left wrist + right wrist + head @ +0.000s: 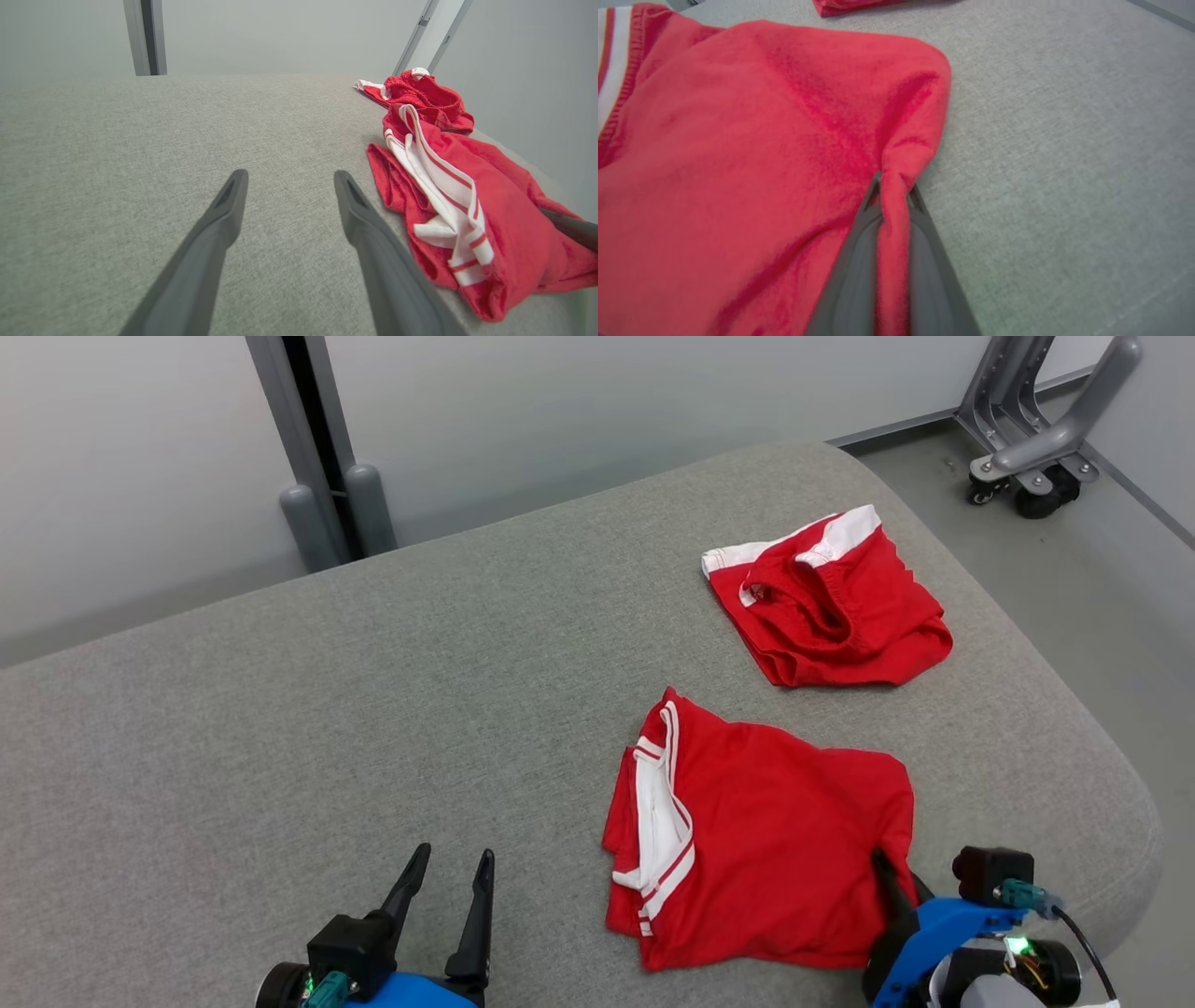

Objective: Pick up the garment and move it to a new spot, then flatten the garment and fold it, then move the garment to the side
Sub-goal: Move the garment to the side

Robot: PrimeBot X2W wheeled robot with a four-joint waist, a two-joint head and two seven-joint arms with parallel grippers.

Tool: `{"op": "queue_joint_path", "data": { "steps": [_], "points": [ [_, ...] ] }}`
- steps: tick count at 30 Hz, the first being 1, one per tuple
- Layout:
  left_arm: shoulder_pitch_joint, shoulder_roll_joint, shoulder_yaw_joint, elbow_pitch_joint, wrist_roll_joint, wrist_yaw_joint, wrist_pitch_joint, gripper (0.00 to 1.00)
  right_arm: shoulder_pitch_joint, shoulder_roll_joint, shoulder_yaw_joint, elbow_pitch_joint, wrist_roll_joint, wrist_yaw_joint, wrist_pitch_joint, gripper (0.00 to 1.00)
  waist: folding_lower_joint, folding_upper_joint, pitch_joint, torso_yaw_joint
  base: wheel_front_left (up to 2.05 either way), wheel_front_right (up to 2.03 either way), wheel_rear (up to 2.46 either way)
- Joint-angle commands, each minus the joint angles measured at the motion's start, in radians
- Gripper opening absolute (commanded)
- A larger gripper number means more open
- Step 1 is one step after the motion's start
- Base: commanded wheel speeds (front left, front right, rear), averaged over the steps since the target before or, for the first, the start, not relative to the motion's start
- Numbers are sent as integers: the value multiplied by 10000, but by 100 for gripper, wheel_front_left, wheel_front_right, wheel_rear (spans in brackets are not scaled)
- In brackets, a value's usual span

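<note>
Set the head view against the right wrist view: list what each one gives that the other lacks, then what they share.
Head view: the left tool, open over the grey padded surface, the whole far garment with its white bands, and a wheeled stand on the floor.
Right wrist view: a close look at the right tool, its fingers shut on a pinched fold at a corner of the near garment.
Shared: the near garment with its white stripes, the padded surface, the right tool at that corner, and an edge of the far garment.
</note>
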Motion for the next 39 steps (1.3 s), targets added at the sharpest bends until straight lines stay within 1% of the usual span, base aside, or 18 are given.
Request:
{"op": "queue_joint_path", "data": {
  "steps": [1,5,10,14,16,19,21,24,26,28,32,34,36,39],
  "points": [
    [-99,13,47,7,-33,-14,-44,100,-180,-75,-63,-157,-86,-21,1,0,0,0,33,-8,0,0,0],
    [-136,15,88,72,13,-15,-44,100,-849,-65,39,-473,-451,-12,-1,0,0,0,205,58,0,0,0],
    [-267,55,227,60,171,-16,-44,100,-2333,-97,193,-634,-1057,-13,-1,0,0,0,516,395,0,0,0],
    [-369,87,217,49,203,-17,-44,100,-3626,-401,-94,-364,-1592,-13,64,0,0,0,747,808,0,0,0],
    [-450,99,198,40,205,-17,-44,100,-4183,-673,-388,-149,-1984,-13,201,0,0,0,853,1037,0,0,0],
    [-584,107,109,-23,166,-17,-44,100,-4774,-1360,-1305,182,-2681,-13,405,0,0,0,1020,1493,0,0,0],
    [-645,143,142,-50,151,-17,-43,100,-4996,-1777,-2133,307,-3206,-13,540,0,0,0,1141,1738,0,0,0],
    [-706,239,108,-59,191,-17,-44,100,-5047,-2364,-3668,218,-4126,-13,796,0,0,0,1316,2008,0,0,0],
    [-750,304,95,-42,218,-17,-44,100,-4849,-2533,-4810,-6,-4846,-13,999,0,0,0,1399,2153,0,0,0],
    [-792,319,173,-14,257,-17,-44,100,-4599,-2351,-5817,-334,-5547,-13,1117,100,0,0,1434,2252,0,0,0],
    [-820,331,369,1,308,-17,-44,100,-4338,-1785,-7368,-1122,-6802,-13,926,100,0,0,1423,2308,0,0,0],
    [-839,335,445,-1,385,-18,-44,100,-4233,-1404,-7825,-1353,-7280,-13,741,100,0,0,1374,2299,0,0,0],
    [-848,336,578,-23,429,-18,-44,100,-4230,-1018,-8020,-1435,-7599,-13,463,100,0,0,1324,2274,0,0,0],
    [-834,328,771,-48,506,-18,-44,100,-4152,-621,-7852,-1233,-7809,-13,154,100,0,0,1237,2215,0,0,0]
  ]
}}
